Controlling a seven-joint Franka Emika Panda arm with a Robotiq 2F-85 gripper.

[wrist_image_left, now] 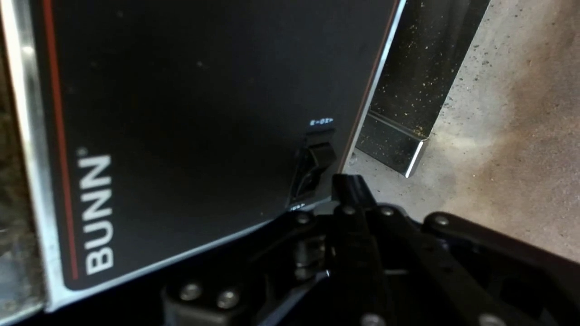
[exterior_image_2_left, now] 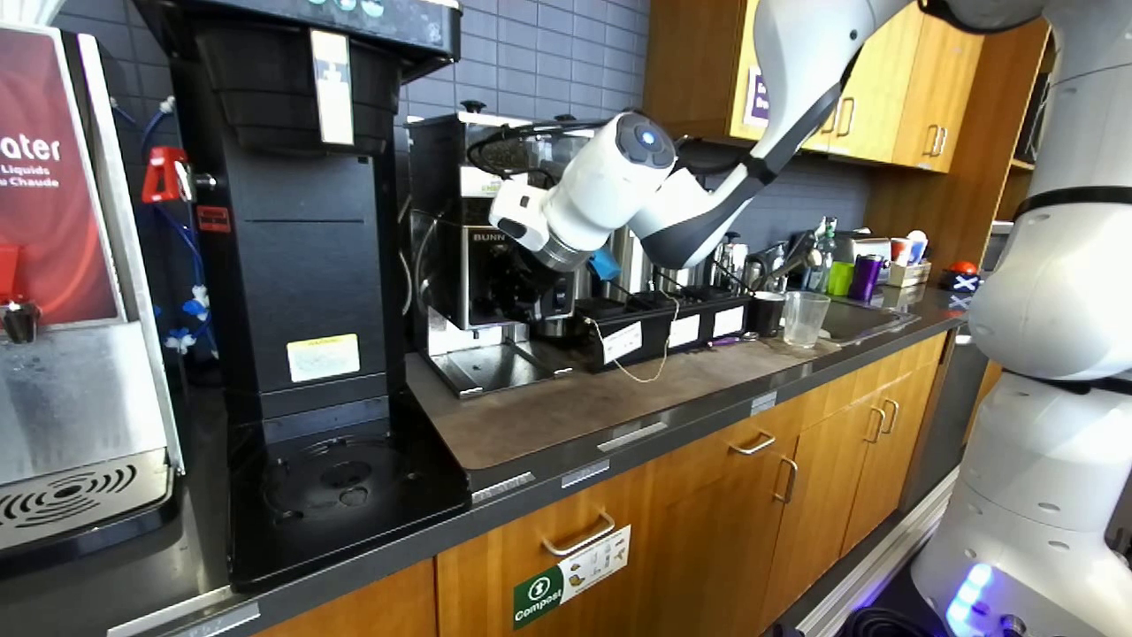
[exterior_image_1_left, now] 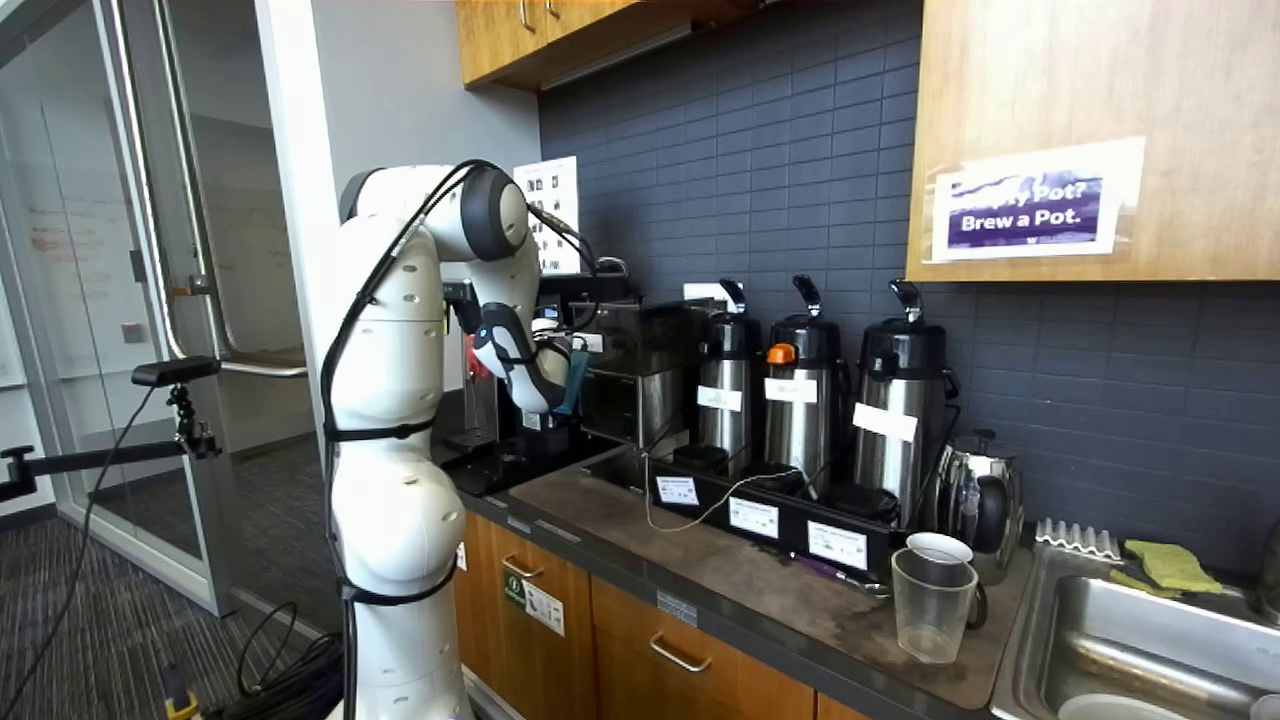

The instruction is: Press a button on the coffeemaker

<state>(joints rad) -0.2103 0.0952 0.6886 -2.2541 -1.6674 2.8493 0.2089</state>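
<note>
Black, boxy and steel-edged, the BUNN coffeemaker (exterior_image_2_left: pixel 479 270) stands on the dark-edged brown tabletop (exterior_image_2_left: pixel 557 416). Closed and empty, the black jointed gripper (wrist_image_left: pixel 350 182) sits near the small black rocker switch (wrist_image_left: pixel 313 168); best line it up with one end, then press squarely inward.

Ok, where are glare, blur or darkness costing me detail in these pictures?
Wrist view: the BUNN lettering is legible, but the small print by the switch is too blurred to read, and the gripper is murky; in an exterior view, glare washes out part of the top line on the purple sign; in an exterior view, the gripper nearly vanishes against the dark BUNN machine.
</note>
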